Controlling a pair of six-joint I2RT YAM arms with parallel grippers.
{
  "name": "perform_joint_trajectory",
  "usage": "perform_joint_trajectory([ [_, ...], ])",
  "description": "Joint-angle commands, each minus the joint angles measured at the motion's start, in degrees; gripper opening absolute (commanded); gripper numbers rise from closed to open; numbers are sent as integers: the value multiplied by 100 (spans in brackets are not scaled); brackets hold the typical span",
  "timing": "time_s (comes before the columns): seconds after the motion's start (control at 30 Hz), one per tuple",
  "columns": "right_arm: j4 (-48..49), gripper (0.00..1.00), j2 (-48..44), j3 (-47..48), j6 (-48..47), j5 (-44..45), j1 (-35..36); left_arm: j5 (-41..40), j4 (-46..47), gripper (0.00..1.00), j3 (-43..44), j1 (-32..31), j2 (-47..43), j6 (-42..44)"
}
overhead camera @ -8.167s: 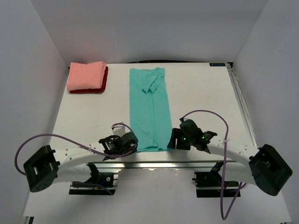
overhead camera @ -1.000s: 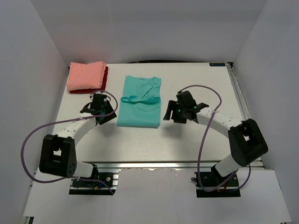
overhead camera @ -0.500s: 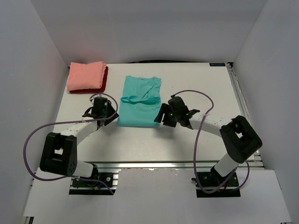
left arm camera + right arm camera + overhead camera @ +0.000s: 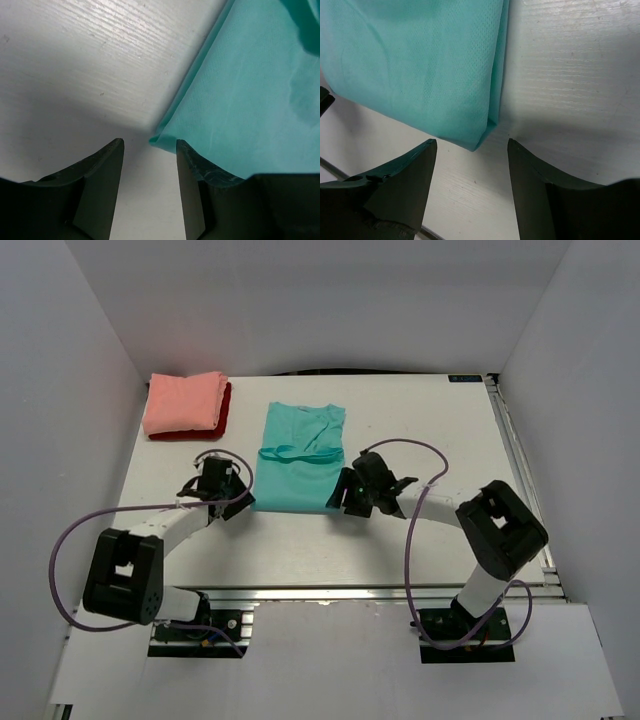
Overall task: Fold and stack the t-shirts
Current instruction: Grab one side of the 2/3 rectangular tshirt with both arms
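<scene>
A: Where's the teal t-shirt [image 4: 298, 460] lying rn?

B: Mid-table [image 4: 440, 430], flat, looking folded into a squarish panel w/ the bottom hem showing across the top layer. The salmon-pink t-shirt [image 4: 183, 402] is sitting folded on the dark red t-shirt [image 4: 226, 408] at the far-left corner, well apart from it.

A: Grippers?

B: Both are hovering low at its near edge. The left gripper [image 4: 149, 150] is facing the near-left corner, and the right gripper [image 4: 471, 146] is facing the near-right one. Jaws on both are standing apart, moderately wide, w/ nothing between them. Each corner is lying just beyond the fingertips, not pinched.

A: How's it going to handle?

B: I'm judging it light, limp, thin cotton w/ no stiffness. It's lying in several layers, so a shallow pinch is probably going to catch only the top 1 and peel the fold open. It's not looking fragile or very slippery on the matte board, but it's likely going to sag btwn 2 grip points.

A: So where to grab?

B: I'm thinking the 2 near corners, 1 per gripper, w/ the lower finger sliding under the whole stack so all layers are coming up together. Keeping both at equal height should be stopping the panel from skewing.
</scene>
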Motion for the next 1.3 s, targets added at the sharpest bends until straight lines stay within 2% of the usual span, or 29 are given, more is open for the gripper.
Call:
perform_joint_trajectory([
  [0.0, 250, 65, 70, 32, 113, 119, 49, 12, -160, 57, -67, -100, -309, -57],
  [0.23, 286, 64, 105, 5, 122, 312, 75, -23, 200, 56, -313, -223, -275, -171],
  [0.67, 338, 60, 430, 120, 69, 295, 75, -243, 815, 46, -199, -355, 262, -259],
  [0.77, 365, 46, 509, 146, 69, 277, 75, -269, 904, 39, -164, -373, 385, -286],
  [0.8, 365, 25, 518, 137, 78, 286, 67, -286, 1000, 31, -155, -390, 464, -286],
  [0.83, 373, 10, 527, 129, 69, 295, 75, -295, 1061, 9, -146, -408, 499, -268],
  [0.87, 356, 0, 527, 120, 69, 321, 75, -295, 1097, 0, -138, -425, 534, -259],
  [1.0, 6, 0, 282, 181, -158, 347, 67, -190, 1054, 0, 38, -496, 456, -93],
  [1.13, -812, 0, -333, 514, -686, 400, 67, -268, 299, 0, 380, -566, -237, 127],
  [1.27, -1673, 0, -1036, 945, -1073, 628, 67, -603, -782, 0, 1170, -890, -888, 268],
])
